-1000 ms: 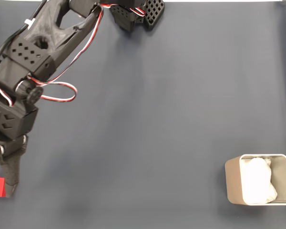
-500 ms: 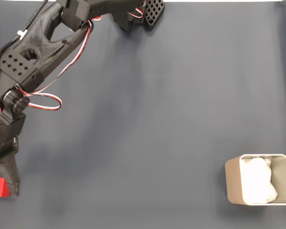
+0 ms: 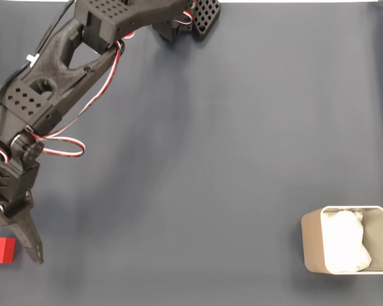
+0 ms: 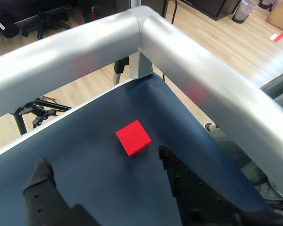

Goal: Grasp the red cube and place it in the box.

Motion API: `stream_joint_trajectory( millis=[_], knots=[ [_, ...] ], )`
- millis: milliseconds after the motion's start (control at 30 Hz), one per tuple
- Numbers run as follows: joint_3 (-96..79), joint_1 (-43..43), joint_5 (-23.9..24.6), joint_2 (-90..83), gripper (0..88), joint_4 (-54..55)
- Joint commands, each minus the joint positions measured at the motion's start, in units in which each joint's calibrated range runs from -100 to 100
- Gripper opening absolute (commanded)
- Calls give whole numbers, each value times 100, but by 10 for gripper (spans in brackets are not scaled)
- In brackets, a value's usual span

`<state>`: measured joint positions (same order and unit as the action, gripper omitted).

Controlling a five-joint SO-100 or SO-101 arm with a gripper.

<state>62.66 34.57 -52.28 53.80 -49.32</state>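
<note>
Red cube: the red cube (image 3: 0, 250) lies on the dark blue table cover (image 3: 210, 166) at the far left edge of the fixed view, partly cut off by the frame. In the wrist view the cube (image 4: 133, 137) shows as a small, plain block of bright red with flat matte faces and crisp edges, one corner turned toward the camera.

Cube against the box: well apart. The box (image 3: 310, 237) stands near the lower right corner of the fixed view, and the cube sits across the cover from it, at about the same height in the picture.

Box: beige, squarish with rounded corners and thin walls, holding crumpled white lining (image 3: 345, 241). It is several times wider than the cube.

Gripper: the gripper (image 4: 106, 167) is spread wide, with nothing between its black fingers. In the wrist view the cube lies just beyond the fingertips, much nearer the right finger than the left (touching neither finger).

Gripper in the fixed view: one dark finger (image 3: 29, 237) points down just right of the cube, close beside it.

Arm: the black arm (image 3: 57, 83) runs from the top of the fixed view down its left side, on the far side of the cover from the box, with red-and-white wires (image 3: 67, 145) looping off it.

Table corner: a silver rail (image 4: 188, 61) wraps the corner just past the cube in the wrist view.
</note>
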Motion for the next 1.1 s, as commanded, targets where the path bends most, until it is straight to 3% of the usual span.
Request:
stream_joint_trajectory(
  millis=[0,1067],
  knots=[
    [513,-12,-29,71,503,170],
    [1088,2,171,1102,525,1219]
  ],
)
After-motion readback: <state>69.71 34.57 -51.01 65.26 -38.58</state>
